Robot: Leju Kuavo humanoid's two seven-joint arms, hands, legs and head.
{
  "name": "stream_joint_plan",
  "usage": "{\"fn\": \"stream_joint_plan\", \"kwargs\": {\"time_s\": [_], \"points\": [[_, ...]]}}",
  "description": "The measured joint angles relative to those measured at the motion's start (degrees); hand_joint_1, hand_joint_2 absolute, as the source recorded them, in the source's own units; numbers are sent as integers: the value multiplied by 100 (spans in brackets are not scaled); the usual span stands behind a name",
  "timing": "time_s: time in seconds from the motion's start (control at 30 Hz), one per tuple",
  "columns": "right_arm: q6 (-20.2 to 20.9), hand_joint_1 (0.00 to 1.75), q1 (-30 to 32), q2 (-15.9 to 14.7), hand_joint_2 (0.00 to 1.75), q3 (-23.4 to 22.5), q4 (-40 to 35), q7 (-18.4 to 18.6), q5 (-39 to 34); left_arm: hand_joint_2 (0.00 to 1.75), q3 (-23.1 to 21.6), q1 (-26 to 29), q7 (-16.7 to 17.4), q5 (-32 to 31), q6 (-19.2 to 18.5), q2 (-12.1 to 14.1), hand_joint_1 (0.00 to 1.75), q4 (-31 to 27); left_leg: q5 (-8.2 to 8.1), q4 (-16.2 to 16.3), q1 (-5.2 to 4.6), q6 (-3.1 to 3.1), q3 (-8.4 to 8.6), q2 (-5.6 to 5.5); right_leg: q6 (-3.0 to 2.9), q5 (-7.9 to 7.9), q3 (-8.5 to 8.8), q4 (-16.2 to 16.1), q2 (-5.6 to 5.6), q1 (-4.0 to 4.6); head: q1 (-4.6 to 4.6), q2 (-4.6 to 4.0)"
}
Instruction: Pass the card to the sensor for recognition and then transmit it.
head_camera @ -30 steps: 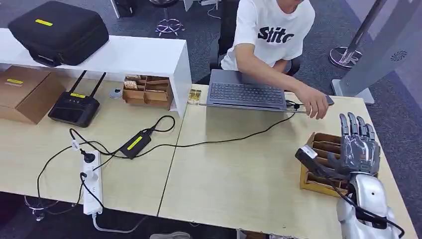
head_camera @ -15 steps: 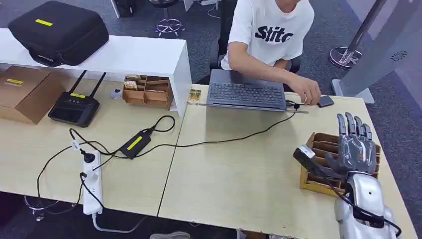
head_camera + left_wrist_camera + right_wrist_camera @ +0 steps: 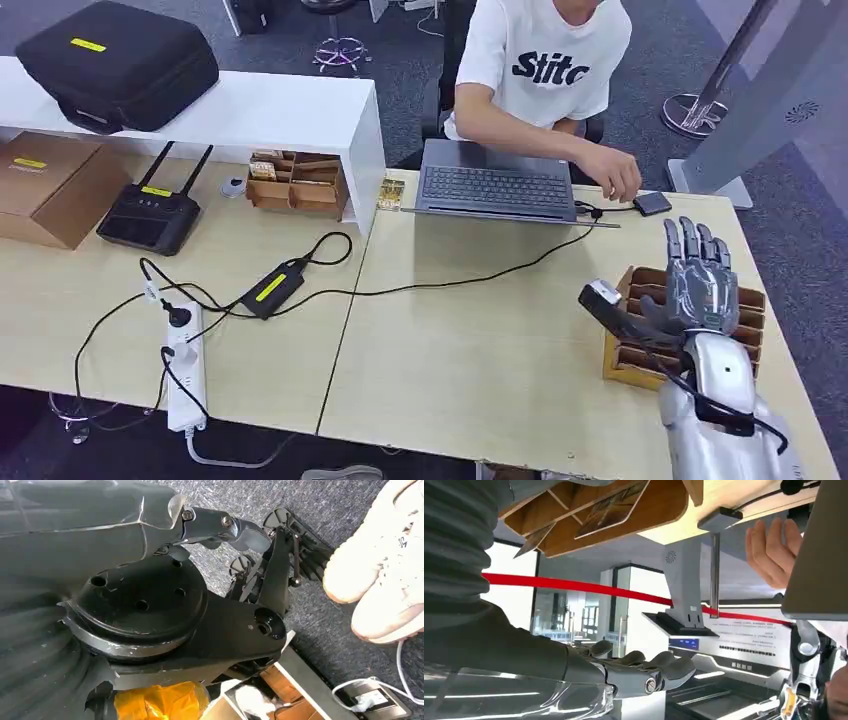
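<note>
The card is showing best in the right wrist view: a thin, flat rectangle with rounded corners and a brownish printed face. It is leaning tilted in one compartment of the wooden rack. A second, greyer card is leaning in another compartment. In the head view the rack is sitting on the table, toward 4 o'clock from the table's middle, and the cards in it are too small there to tell apart.

The right hand is hovering over the rack with its back up. Its fingers are stretching out straight toward 12 o'clock, slightly spread and holding nothing. From the wrist camera the fingers are lying flat and extended, and a plain gap is separating them from the rack. The card is sitting apart from the fingertips, not touching them.

A small dark sensor is lying on the table at about 11 o'clock from the right hand. A person's hand is hovering just beside it, at the sensor's 10 o'clock. The same hand is showing near a laptop, which is lying open at 9 o'clock from the sensor.

The left hand is hanging low beside the robot's body. I cannot tell how its fingers are lying.
</note>
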Motion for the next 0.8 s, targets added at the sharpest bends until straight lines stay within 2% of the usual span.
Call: {"fn": "stream_joint_plan", "kwargs": {"time_s": [0.57, 0.8], "points": [[-59, 0, -163, 28, 175, -2, 346, 153, 240, 175, -2, -3, 4, 15, 11, 7, 0, 0, 0, 0, 0, 0, 1, 1, 0, 0, -1, 0, 1, 0, 2, 0], [-63, 0, -247, 28, 175, -201, 496, 197, 256, 175, -2, -6, 13, 15, 17, 11, 0, 0, 0, 0, 0, 0, 1, 1, 0, 0, -1, 0, 1, 0, 0, 0]]}}
